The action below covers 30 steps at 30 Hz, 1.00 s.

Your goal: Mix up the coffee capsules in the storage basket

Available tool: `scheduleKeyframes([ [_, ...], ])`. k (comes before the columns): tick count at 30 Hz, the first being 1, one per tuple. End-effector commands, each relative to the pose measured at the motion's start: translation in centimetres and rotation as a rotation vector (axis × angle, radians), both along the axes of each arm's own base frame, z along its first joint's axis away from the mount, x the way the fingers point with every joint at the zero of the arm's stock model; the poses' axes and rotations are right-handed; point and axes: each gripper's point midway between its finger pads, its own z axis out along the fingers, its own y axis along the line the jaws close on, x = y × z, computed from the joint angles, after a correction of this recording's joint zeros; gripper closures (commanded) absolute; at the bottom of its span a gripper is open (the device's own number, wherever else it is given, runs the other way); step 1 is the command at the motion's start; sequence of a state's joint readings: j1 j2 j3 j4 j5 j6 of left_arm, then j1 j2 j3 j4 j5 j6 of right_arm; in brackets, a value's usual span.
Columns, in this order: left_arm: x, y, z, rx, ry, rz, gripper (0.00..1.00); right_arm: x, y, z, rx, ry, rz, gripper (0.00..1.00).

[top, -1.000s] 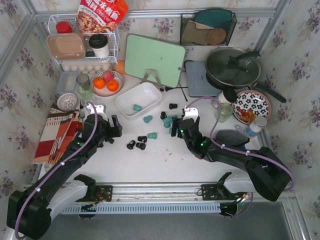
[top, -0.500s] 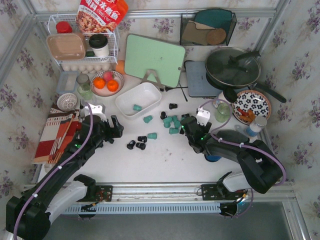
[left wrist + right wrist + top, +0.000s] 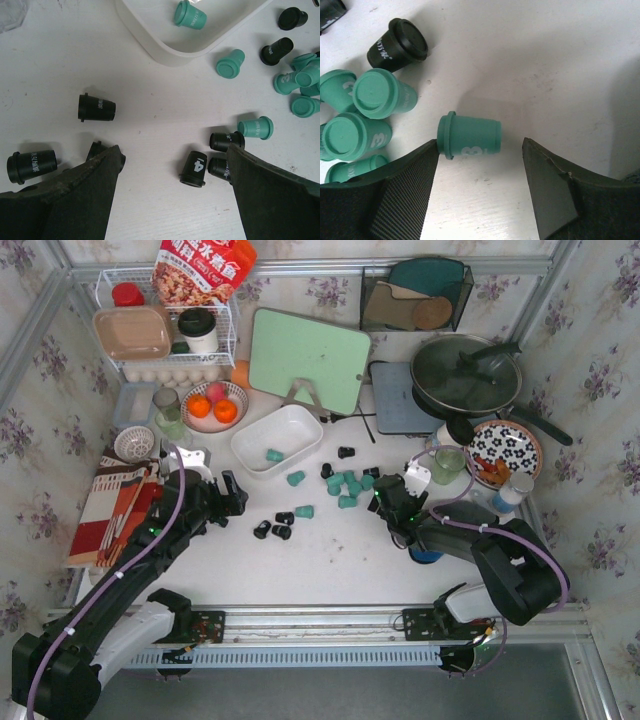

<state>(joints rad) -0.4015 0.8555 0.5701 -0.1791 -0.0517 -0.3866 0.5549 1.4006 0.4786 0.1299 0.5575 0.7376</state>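
Observation:
The white storage basket (image 3: 296, 421) (image 3: 170, 50) holds one teal coffee capsule (image 3: 274, 455) (image 3: 190, 14). Other capsules lie on the table: a teal cluster (image 3: 345, 488) (image 3: 367, 107) and several black ones (image 3: 275, 528). My left gripper (image 3: 232, 495) (image 3: 175, 155) hangs open over the table, and a black capsule marked 4 (image 3: 194, 168) lies loose near its right finger. My right gripper (image 3: 385, 500) (image 3: 480, 147) is open. A teal capsule marked 3 (image 3: 470, 136) lies on its side between the fingertips, its rim at the left finger.
Behind the basket stand a bowl of oranges (image 3: 214, 405), a wire rack (image 3: 165, 330) and a green cutting board (image 3: 308, 358). A pan (image 3: 465, 373), a patterned plate (image 3: 503, 452) and a glass cup (image 3: 447, 464) crowd the right side. A striped cloth (image 3: 110, 510) lies at the left.
My right gripper has come down just to the right of the teal cluster, and its jaws have narrowed a little. The left arm has barely moved.

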Motion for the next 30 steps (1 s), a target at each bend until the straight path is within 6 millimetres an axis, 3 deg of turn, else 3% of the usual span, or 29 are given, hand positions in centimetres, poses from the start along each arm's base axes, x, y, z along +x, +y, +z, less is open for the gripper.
scheduleKeyframes([
  [1, 0.1, -0.3, 0.5, -0.014, -0.008, -0.006, 0.12, 0.9, 0.8, 0.7, 0.032, -0.043, 0.015, 0.28],
  [9, 0.1, -0.3, 0.5, -0.017, -0.006, -0.008, 0.12, 1.0, 0.5, 1.1, 0.0, -0.05, 0.031, 0.44],
  [19, 0.0, -0.3, 0.5, -0.015, -0.004, -0.008, 0.11, 1.2, 0.7, 1.9, -0.025, -0.052, 0.069, 0.56],
  [21, 0.0, -0.2, 0.5, -0.01, -0.003, -0.005, 0.12, 1.5, 1.2, 2.8, -0.024, -0.064, 0.095, 0.6],
  [26, 0.0, -0.1, 0.7, -0.011, -0.007, 0.0, 0.12, 2.8, 3.7, 7.3, -0.015, -0.158, 0.194, 0.64],
  [30, 0.0, -0.3, 0.5, -0.016, -0.001, -0.004, 0.12, 4.2, 7.1, 11.8, -0.012, -0.259, 0.29, 0.64],
])
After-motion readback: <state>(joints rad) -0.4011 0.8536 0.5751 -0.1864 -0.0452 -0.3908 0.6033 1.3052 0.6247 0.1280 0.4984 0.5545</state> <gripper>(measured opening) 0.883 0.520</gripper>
